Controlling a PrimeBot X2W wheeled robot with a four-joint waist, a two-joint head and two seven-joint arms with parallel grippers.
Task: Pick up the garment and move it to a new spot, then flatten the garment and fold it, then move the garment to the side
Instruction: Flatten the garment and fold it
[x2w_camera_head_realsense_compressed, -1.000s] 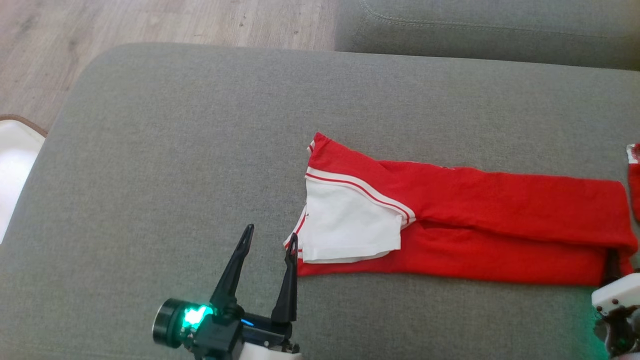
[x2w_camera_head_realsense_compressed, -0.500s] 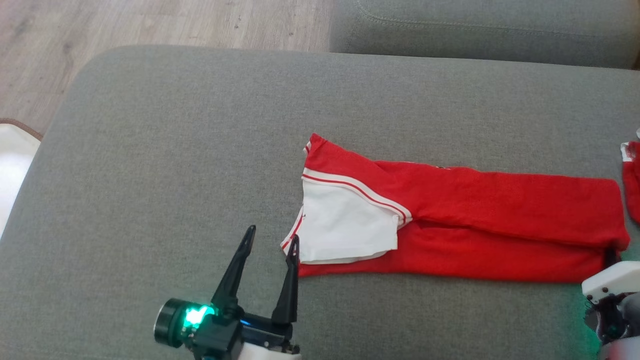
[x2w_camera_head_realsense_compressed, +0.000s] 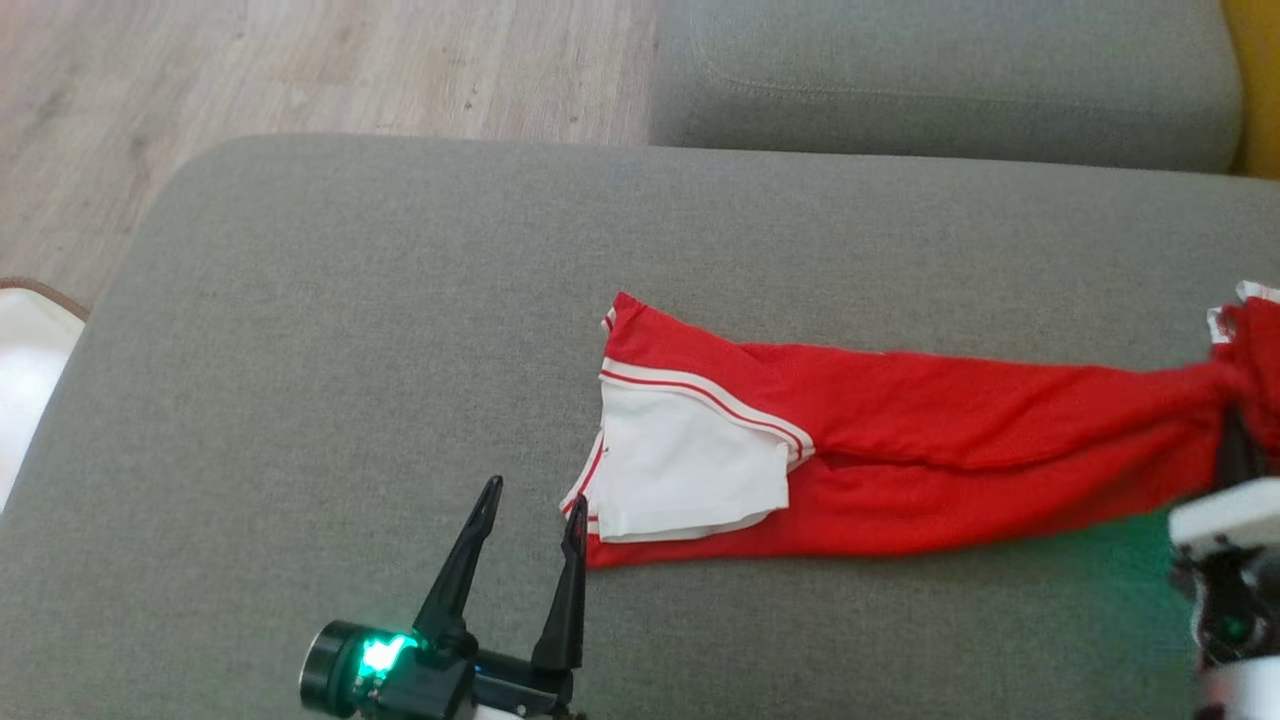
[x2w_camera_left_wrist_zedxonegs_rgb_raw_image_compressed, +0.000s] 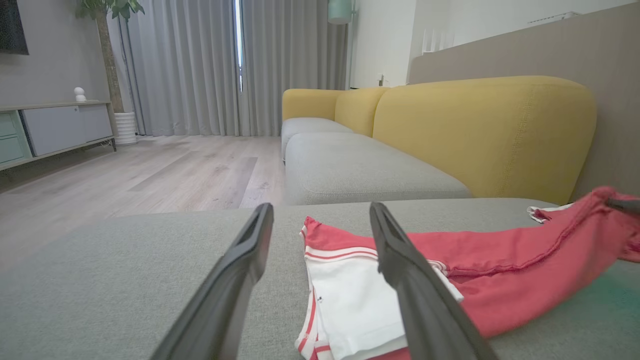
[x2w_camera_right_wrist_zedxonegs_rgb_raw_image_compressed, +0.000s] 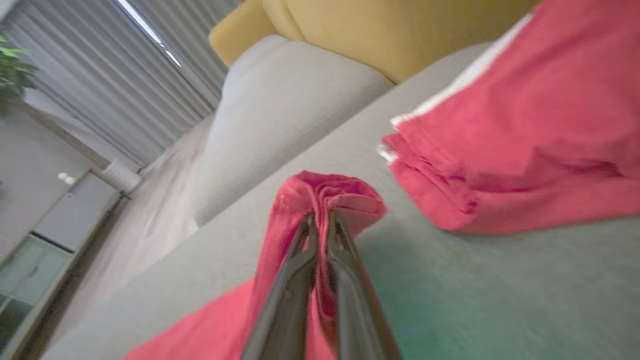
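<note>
The red garment (x2w_camera_head_realsense_compressed: 940, 450) with a white striped panel (x2w_camera_head_realsense_compressed: 690, 470) lies folded into a long band across the grey sofa cushion (x2w_camera_head_realsense_compressed: 350, 330). My right gripper (x2w_camera_head_realsense_compressed: 1235, 425) is shut on the garment's right end (x2w_camera_right_wrist_zedxonegs_rgb_raw_image_compressed: 325, 195), which is bunched and lifted off the cushion. My left gripper (x2w_camera_head_realsense_compressed: 532, 498) stands open just left of the garment's lower left corner, its right finger (x2w_camera_head_realsense_compressed: 572, 570) at the white-and-red hem; in the left wrist view the left gripper (x2w_camera_left_wrist_zedxonegs_rgb_raw_image_compressed: 320, 212) frames the garment's white panel (x2w_camera_left_wrist_zedxonegs_rgb_raw_image_compressed: 360, 305).
A second stack of red and white cloth (x2w_camera_right_wrist_zedxonegs_rgb_raw_image_compressed: 525, 130) lies beside the held end at the right (x2w_camera_head_realsense_compressed: 1255, 330). Another grey cushion (x2w_camera_head_realsense_compressed: 940, 80) and a yellow backrest (x2w_camera_left_wrist_zedxonegs_rgb_raw_image_compressed: 480, 130) lie behind. Wooden floor (x2w_camera_head_realsense_compressed: 300, 70) is at the far left, a white object with a brown rim (x2w_camera_head_realsense_compressed: 25, 370) beside it.
The right gripper has lifted the garment's right end up off the cushion, bunching it. The head camera has shifted slightly. The left gripper stays put.
</note>
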